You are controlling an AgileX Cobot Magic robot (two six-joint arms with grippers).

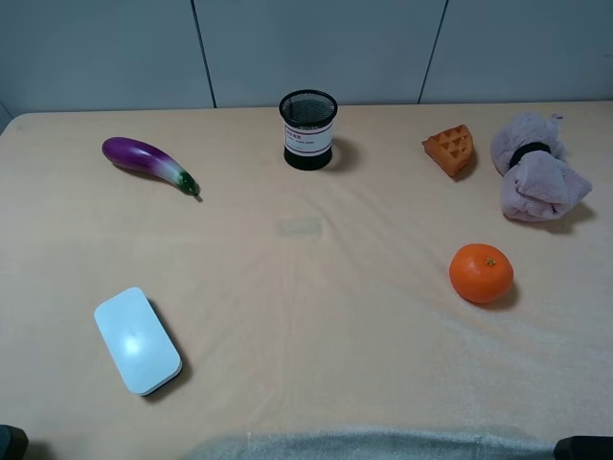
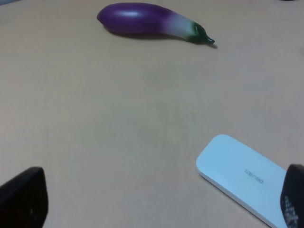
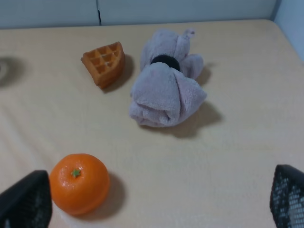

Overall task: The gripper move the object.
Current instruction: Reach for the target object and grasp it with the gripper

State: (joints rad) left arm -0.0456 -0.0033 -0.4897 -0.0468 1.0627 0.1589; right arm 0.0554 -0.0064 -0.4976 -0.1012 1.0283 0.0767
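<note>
Orange (image 1: 482,273) sits on the right side of the table (image 1: 306,326), nearer than the waffle (image 1: 450,149). Your right claw (image 3: 156,202), the closer one, stands wide open and empty. The fruit lies just beyond it, slightly left.

Beige cloth-covered bench (image 1: 316,364), slightly wrinkled mid-span. Far side: pale grey panel wall (image 1: 316,43), two dark vertical seams. Soft even light, short shadows.

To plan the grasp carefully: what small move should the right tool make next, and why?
Probably advance the right tool toward the orange, centring on it: its jaws stand wide open and empty, and the orange lies ahead, off centre.
</note>
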